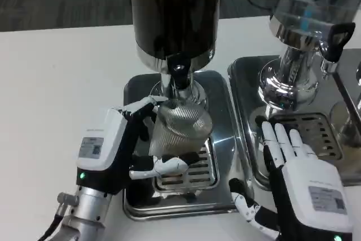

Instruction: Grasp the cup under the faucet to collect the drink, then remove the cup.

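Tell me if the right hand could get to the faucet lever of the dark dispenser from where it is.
Probably yes. The right hand is open beside the tray, and the space up to the faucet lever looks free; the left hand holds the cup just below it.

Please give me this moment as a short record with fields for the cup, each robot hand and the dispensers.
cup: clear ribbed cup, tilted, over the drip grate below the dark dispenser's faucet
left robot hand: left robot hand grips the cup
right robot hand: right robot hand open, fingers spread, holds nothing
dispensers: dark dispenser at centre; clear dispenser on the right
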You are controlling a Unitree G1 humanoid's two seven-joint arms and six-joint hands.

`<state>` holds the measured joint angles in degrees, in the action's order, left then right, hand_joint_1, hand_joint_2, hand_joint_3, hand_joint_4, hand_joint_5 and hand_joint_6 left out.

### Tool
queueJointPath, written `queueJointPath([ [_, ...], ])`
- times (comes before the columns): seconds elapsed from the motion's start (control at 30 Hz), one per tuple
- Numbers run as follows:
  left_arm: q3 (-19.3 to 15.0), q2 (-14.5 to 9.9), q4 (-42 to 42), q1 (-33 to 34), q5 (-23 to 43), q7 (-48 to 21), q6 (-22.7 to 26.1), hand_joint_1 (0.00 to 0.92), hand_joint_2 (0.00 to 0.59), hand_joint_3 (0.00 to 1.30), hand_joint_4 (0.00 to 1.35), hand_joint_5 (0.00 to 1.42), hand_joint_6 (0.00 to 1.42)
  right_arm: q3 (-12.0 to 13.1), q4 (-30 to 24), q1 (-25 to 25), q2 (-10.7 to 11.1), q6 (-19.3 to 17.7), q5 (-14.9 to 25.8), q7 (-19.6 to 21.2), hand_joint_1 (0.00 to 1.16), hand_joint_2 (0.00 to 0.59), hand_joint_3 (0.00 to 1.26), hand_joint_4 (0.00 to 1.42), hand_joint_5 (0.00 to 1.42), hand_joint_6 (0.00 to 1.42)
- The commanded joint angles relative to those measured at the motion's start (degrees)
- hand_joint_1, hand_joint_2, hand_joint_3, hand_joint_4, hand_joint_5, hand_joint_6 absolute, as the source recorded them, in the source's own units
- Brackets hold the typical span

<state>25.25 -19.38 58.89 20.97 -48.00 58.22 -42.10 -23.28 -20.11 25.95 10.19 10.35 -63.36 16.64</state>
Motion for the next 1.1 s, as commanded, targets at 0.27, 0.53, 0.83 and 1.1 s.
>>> queueJointPath([
  [0.27,3.20,1.53,3.37,2.10,-0.06,2.41,0.87,0.476,0.038,0.50,0.66,0.91,1.14,0.35,-1.11,0.78,0.49,-0.10,0.36,-0.43,0.50,0.341,0.01,0.00,0.00,0.10],
  [0.53,2.77,-0.50,2.63,0.24,1.18,2.00,0.15,0.259,0.046,0.42,0.60,0.83,1.00,0.18,-0.32,-0.18,0.90,-0.66,0.96,-0.96,0.50,0.341,0.01,0.00,0.00,0.10],
  [0.83,2.38,-1.65,2.03,-0.53,3.65,-2.82,-1.59,0.083,0.001,0.18,0.30,0.56,0.66,0.01,0.31,-0.84,1.08,-0.67,1.21,-0.67,0.50,0.341,0.01,0.00,0.00,0.10],
  [1.1,-0.95,-7.74,-5.89,-5.46,7.00,-7.60,-5.74,0.024,0.000,0.10,0.20,0.48,0.51,-0.29,0.88,-1.89,1.88,-0.95,1.42,-1.09,0.50,0.341,0.01,0.00,0.00,0.10],
])
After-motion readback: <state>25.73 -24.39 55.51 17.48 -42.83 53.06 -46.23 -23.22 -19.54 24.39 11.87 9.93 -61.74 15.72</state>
